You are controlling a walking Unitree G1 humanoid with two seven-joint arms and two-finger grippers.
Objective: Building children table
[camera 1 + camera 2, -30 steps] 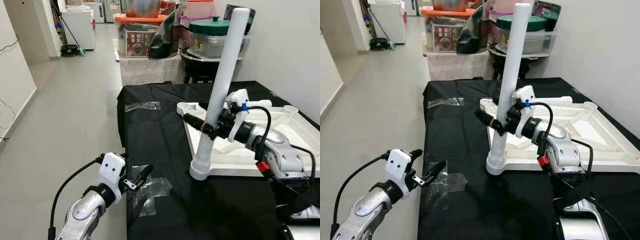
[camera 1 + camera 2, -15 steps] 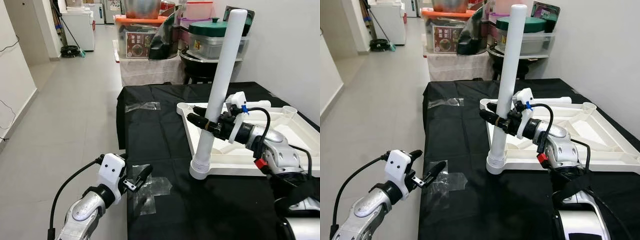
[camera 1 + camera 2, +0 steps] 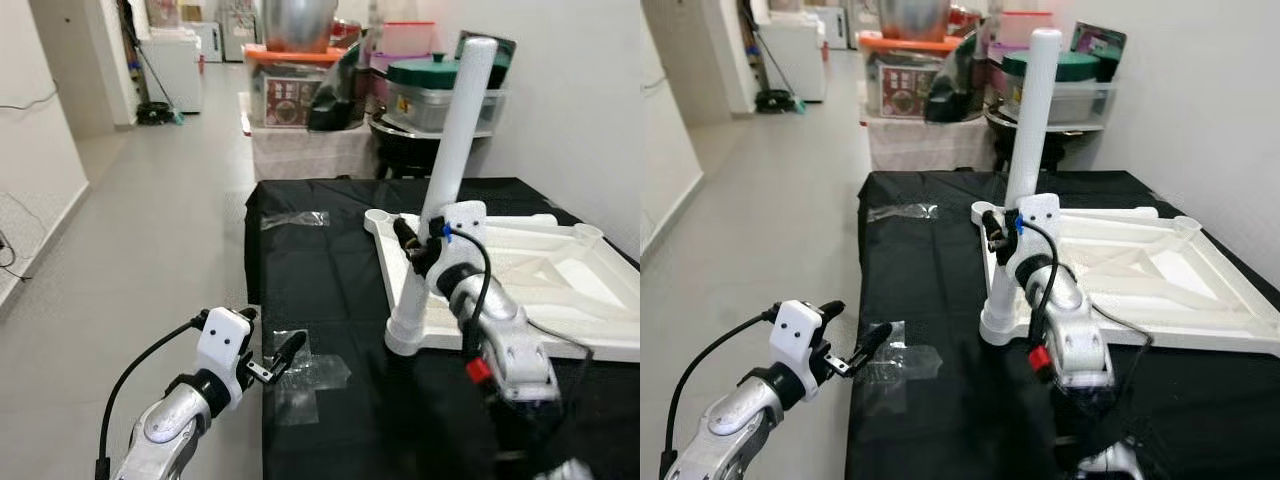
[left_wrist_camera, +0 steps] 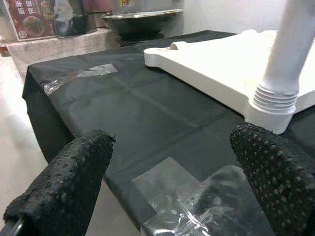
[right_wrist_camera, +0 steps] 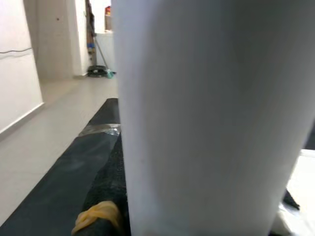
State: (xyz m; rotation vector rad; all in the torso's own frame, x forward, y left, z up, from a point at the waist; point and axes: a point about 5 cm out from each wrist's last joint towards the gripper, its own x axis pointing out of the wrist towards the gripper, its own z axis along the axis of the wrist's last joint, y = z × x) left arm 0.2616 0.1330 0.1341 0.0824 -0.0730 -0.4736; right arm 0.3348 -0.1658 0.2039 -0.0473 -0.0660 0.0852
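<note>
A white tabletop point(image 3: 530, 290) lies upside down on the black-covered table point(image 3: 330, 290). A white leg point(image 3: 455, 130) stands upright in its near left corner socket. My right gripper point(image 3: 418, 245) is shut on the leg's lower part, with the forearm reaching in from the near side. In the right wrist view the leg point(image 5: 211, 118) is very close, beside one black finger point(image 5: 106, 196) that has a yellow band. My left gripper point(image 3: 272, 358) hovers open and holds nothing at the table's front left edge. Its fingers point(image 4: 74, 182) stand wide apart over the cloth.
Patches of clear tape point(image 3: 310, 375) stick to the cloth near the left gripper, and another tape patch point(image 3: 295, 217) lies farther back. Storage boxes and pots point(image 3: 440, 85) crowd behind the table. Open tiled floor point(image 3: 130, 230) runs along the left.
My right arm has swung round from the right side to the near side of the leg, its gripper still on it. The head camera shifted a little. The left gripper stayed put.
</note>
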